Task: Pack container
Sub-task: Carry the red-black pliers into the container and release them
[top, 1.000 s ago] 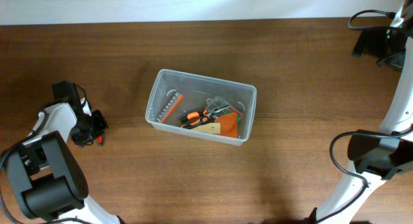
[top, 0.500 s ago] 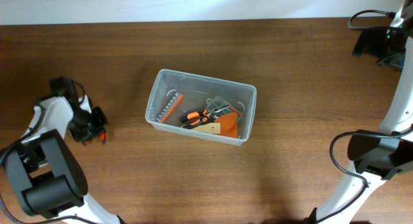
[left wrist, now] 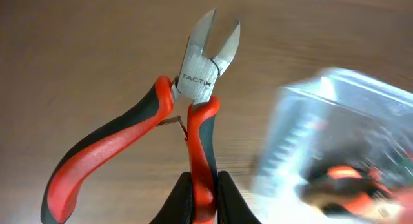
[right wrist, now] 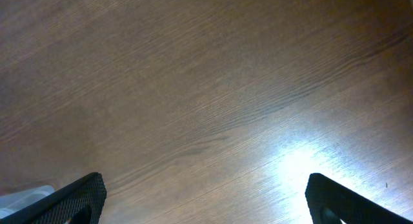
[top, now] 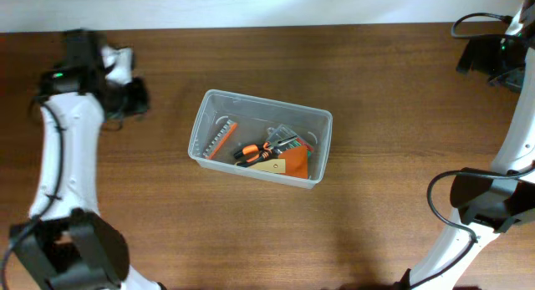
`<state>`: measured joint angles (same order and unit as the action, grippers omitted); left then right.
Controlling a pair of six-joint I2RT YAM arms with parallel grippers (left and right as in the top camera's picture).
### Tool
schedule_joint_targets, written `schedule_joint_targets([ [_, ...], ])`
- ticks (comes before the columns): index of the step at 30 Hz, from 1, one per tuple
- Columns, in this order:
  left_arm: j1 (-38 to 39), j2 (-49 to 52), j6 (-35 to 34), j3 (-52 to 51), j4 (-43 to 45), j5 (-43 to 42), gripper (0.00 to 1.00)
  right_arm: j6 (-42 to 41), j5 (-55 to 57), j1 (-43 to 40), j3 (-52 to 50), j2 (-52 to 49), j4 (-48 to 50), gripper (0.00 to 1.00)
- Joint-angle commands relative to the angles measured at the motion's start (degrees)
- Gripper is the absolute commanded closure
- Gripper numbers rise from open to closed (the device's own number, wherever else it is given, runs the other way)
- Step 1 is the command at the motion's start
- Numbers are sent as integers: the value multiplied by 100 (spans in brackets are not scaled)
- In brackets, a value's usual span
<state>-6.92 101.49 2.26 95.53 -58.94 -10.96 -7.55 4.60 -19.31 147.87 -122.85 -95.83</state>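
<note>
A clear plastic container (top: 203, 116) stands mid-table and holds an orange strip, pliers and an orange card; it shows blurred in the left wrist view (left wrist: 335, 140). My left gripper (left wrist: 203, 185) is shut on one handle of red-and-black side cutters (left wrist: 193, 88), held in the air. From overhead the left gripper (top: 134, 96) is at the far left, left of the container. My right gripper (right wrist: 203, 198) is wide open over bare wood; overhead it sits at the far right (top: 489, 60).
The brown wooden table (top: 376, 223) surrounds the container. A white wall edge runs along the back. Black cables hang by the right arm (top: 443, 198).
My left arm has lifted from the table near the front left and swung back and to the right with the cutters. The right arm has not moved.
</note>
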Motion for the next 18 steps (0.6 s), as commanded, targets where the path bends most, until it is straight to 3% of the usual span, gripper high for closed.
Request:
schedule_joint_targets([
  [1, 798, -216, 741, 151, -4, -199, 98, -46, -9, -22, 68, 63, 7, 1],
  [10, 2743, -197, 1563, 149, -4, 72, 98, -46, -9, -22, 68, 63, 7, 1],
  [18, 3392, 144, 1606, 83, -28, 494, 98, -46, -9, -22, 68, 63, 7, 1],
])
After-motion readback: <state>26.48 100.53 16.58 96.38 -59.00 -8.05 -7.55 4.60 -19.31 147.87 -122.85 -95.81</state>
